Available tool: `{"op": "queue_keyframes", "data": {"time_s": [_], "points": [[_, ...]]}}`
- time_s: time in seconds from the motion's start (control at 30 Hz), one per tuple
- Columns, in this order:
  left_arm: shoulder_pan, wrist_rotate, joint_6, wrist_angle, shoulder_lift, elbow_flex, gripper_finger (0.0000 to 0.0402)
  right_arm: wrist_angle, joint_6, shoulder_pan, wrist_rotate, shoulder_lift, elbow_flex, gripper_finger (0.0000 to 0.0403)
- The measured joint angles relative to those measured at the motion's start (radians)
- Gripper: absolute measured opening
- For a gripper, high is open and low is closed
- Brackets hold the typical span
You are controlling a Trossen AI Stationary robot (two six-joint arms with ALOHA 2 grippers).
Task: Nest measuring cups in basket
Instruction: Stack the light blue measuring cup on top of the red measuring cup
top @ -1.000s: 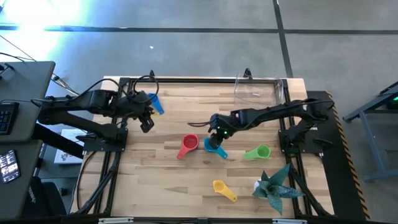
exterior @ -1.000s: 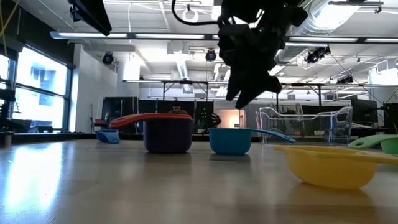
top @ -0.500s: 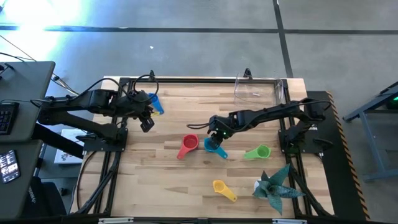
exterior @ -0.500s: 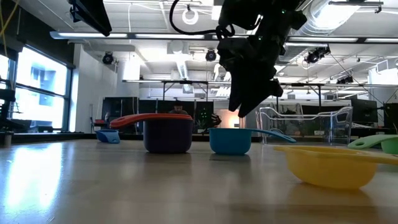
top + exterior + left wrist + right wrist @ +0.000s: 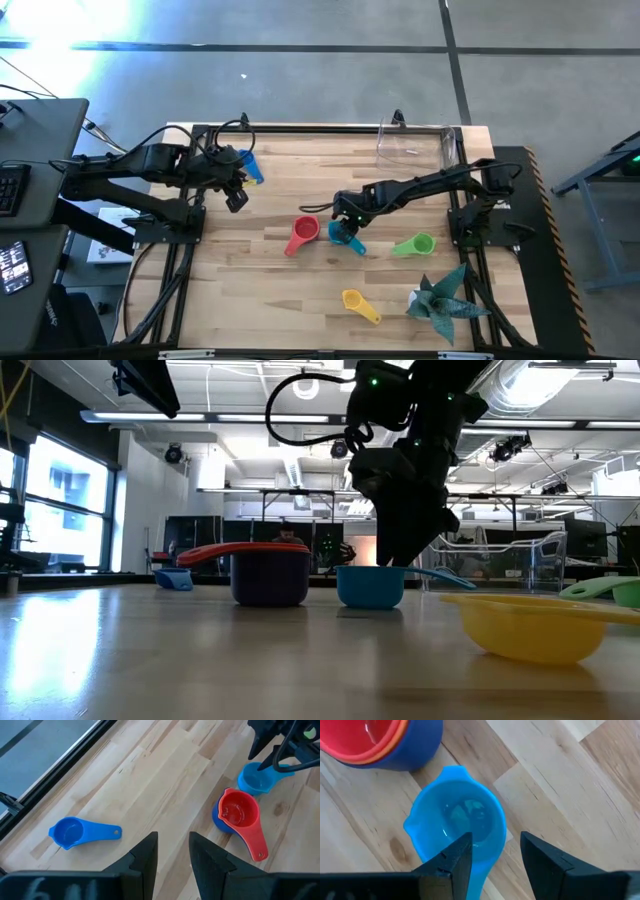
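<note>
The right gripper (image 5: 346,222) is hanging right over the teal cup (image 5: 345,237), jaws parted and straddling its rim near the handle (nothing grasped). That cup is sitting on the worktop (image 5: 270,280) just beside the red cup (image 5: 303,233), which is nested in a stack. The basket (image 5: 415,143) is standing well apart from the teal cup, at the worktop's far edge. The left gripper (image 5: 236,198) is waiting with jaws released, near the blue cup (image 5: 250,165).

Spiky teal plant (image 5: 445,298) on wooden table (image 5: 280,290)
</note>
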Motion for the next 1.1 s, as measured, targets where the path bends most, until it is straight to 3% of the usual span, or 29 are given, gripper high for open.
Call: {"op": "queue_keyframes", "data": {"time_s": [0.4, 0.63, 1.1], "points": [[0.000, -0.002, 0.001, -0.001, 0.000, 0.000, 0.0101, -0.017, 0.061, 0.000, 0.018, 0.014, 0.000, 0.0100], [0.000, -0.003, 0.001, -0.001, 0.000, 0.000, 0.0101, -0.014, 0.161, -0.001, 0.005, 0.014, 0.000, 0.0010], [0.000, -0.004, 0.071, -0.001, 0.000, 0.000, 0.0101, -0.016, 0.453, 0.022, -0.005, 0.014, 0.045, 0.0003]]}}
